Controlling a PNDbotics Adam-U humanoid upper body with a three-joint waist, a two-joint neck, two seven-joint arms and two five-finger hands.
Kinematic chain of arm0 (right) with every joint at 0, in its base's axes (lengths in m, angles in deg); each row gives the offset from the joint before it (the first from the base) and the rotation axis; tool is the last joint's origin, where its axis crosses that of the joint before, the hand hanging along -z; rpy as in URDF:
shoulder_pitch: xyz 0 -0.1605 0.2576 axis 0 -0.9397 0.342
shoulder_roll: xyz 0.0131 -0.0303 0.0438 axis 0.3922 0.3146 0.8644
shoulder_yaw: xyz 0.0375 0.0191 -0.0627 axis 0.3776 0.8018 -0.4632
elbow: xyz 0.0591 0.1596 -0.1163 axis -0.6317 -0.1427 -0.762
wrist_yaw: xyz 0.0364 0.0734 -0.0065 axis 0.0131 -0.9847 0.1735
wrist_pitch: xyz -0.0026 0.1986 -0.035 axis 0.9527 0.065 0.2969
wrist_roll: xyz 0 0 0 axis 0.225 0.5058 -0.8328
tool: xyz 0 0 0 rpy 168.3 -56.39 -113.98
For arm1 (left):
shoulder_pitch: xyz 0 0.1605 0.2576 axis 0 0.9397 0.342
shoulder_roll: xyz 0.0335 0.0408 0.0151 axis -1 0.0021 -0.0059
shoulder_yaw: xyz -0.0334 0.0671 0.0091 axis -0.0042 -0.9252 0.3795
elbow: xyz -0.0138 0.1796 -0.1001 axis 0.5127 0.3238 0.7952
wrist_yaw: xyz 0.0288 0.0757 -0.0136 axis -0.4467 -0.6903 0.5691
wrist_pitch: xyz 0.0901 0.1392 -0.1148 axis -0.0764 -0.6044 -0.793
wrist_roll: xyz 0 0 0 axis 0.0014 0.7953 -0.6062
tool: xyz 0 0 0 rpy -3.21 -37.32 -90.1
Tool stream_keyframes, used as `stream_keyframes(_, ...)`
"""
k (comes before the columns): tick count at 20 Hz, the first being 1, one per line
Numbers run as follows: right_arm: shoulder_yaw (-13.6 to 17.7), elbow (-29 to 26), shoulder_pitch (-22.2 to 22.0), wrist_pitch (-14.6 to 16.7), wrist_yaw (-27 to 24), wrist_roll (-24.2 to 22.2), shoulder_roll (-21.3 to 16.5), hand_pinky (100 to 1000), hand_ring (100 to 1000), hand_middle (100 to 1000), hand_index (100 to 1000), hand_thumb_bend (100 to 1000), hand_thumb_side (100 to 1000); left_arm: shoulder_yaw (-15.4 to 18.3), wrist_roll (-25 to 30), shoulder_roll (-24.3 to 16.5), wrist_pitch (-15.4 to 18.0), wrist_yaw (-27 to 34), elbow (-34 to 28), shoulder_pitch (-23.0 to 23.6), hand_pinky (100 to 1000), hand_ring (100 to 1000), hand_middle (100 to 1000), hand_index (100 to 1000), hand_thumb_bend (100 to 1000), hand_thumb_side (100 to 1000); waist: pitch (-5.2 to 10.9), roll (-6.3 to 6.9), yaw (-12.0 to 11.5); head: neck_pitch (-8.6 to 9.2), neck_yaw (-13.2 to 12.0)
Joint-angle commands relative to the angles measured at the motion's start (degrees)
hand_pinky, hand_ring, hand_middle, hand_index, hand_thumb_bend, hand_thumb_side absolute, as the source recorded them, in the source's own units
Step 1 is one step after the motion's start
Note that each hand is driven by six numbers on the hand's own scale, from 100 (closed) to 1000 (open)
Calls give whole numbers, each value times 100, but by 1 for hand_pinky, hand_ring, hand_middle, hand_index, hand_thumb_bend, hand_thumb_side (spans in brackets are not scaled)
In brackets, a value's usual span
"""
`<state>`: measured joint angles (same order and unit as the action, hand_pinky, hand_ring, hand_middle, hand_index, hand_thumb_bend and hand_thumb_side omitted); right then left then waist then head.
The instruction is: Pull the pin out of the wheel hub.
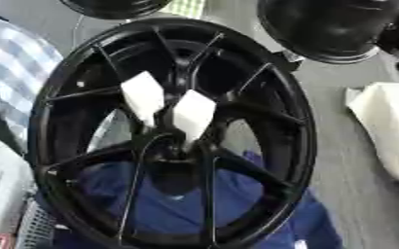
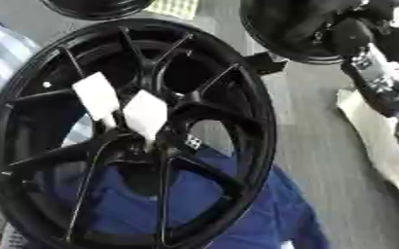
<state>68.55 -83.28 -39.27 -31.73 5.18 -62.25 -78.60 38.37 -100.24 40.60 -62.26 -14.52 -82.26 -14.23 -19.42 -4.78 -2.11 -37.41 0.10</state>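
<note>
A large black spoked wheel (image 1: 66,87) lies tilted across the middle of both views. Two white, diamond-shaped pieces stand out of its hub. One (image 1: 143,95) sits to the upper left. The other (image 1: 192,114) is beside it, and its lower tip points into the hub centre (image 1: 175,151). My right arm (image 2: 375,68), black with a silver joint, comes in along the right edge of the right eye view, well away from the hub. Its dark hand end (image 2: 349,34) lies over a second wheel, too unclear to read. My left hand is nowhere in the frames.
A second black wheel (image 1: 331,29) lies at the top right and part of a third (image 1: 114,7) at the top. Blue cloth (image 1: 177,204) shows under the spokes. A white bundle (image 1: 390,126) lies at the right, checked fabric (image 1: 7,63) at the left.
</note>
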Motion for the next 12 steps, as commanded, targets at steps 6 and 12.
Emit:
stream_keyframes(6, -738, -120, 926, 627, 576, -621, -1096, 820, 741, 622, 776, 100, 340, -41, 67, -134, -36, 2, -126, 5, 772, 670, 616, 687, 100, 698, 235, -75, -66, -99, 91)
stream_keyframes(12, -1488, -120, 1807, 1170, 1118, -1164, -1659, 828, 754, 643, 784, 100, 378, -79, 91, -177, -90, 18, -126, -3, 772, 670, 615, 688, 100, 702, 286, -172, -154, -150, 201)
